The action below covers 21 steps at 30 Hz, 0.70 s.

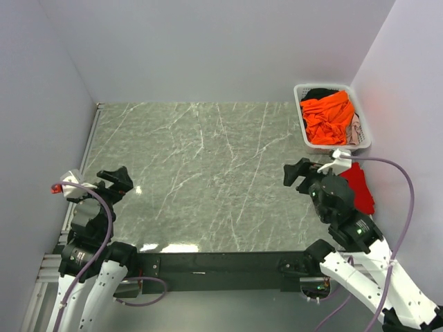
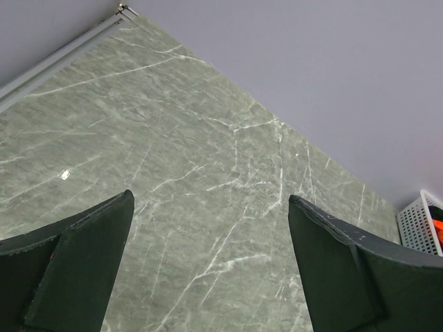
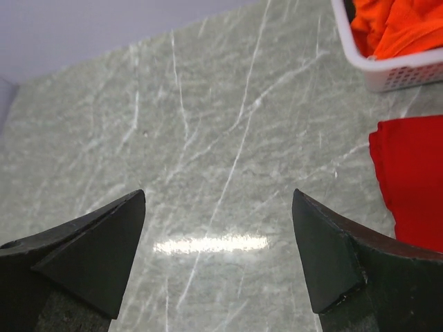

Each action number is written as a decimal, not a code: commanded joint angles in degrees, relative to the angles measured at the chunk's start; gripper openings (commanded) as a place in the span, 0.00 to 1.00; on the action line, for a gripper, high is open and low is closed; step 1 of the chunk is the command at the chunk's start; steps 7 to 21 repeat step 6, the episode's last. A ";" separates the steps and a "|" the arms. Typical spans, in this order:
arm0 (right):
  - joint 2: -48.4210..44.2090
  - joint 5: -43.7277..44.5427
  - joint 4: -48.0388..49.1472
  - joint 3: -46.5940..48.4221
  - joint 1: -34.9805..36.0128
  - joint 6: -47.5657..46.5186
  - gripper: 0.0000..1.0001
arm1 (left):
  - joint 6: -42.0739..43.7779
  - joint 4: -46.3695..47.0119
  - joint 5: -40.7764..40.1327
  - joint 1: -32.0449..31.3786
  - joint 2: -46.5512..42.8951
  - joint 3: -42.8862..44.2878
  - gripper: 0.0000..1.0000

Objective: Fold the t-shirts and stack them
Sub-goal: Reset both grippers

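Observation:
A folded bright red t-shirt [image 1: 360, 187] lies on the table at the right edge, partly behind my right arm; it also shows in the right wrist view [image 3: 412, 183]. A vivid orange t-shirt [image 1: 329, 119] lies crumpled in the white basket [image 1: 304, 135] with a dark shirt [image 1: 320, 93] and a pale one [image 1: 355, 130]. The orange shirt shows in the right wrist view [image 3: 394, 24] too. My right gripper [image 1: 296, 173] [image 3: 218, 207] is open and empty, just left of the red shirt. My left gripper [image 1: 115, 180] [image 2: 211, 207] is open and empty at the near left.
The green marble table [image 1: 201, 173] is walled on three sides. The basket stands in the far right corner and its edge shows in the left wrist view [image 2: 422, 221]. A metal rail [image 1: 86, 145] runs along the table's left edge.

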 commanded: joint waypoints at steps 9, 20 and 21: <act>-5.62 4.77 3.03 -2.88 0.06 0.79 0.93 | 1.09 2.08 0.65 0.02 0.64 0.11 0.99; -5.62 4.77 3.03 -2.88 0.06 0.79 0.93 | 1.09 2.08 0.65 0.02 0.64 0.11 0.99; -5.62 4.77 3.03 -2.88 0.06 0.79 0.93 | 1.09 2.08 0.65 0.02 0.64 0.11 0.99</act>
